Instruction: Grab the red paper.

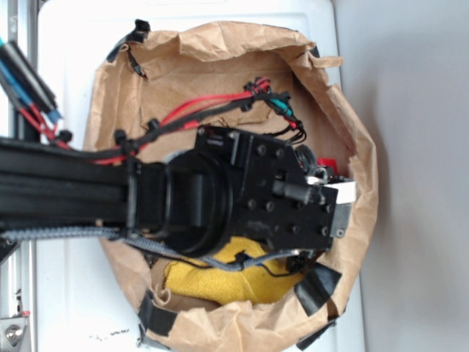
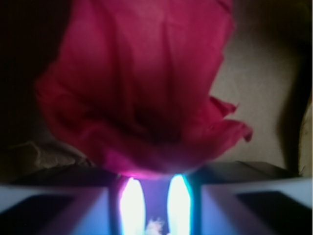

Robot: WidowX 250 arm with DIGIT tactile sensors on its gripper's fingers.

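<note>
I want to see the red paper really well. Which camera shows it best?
The wrist view. The red paper fills most of that picture, right above the gripper, with its creases clear. In the exterior view the black arm covers nearly all of it; only a small red bit peeks out.

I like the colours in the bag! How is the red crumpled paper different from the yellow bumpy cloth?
The small bright red crumpled paper is smooth with creases, while the larger yellow textured cloth has a rough woven surface. In the exterior view only a tiny bit of red shows past the arm, but much more yellow shows. The paper sits right at the gripper; the cloth lies off to the arm's side. Both are soft things inside the brown paper bag.
</note>
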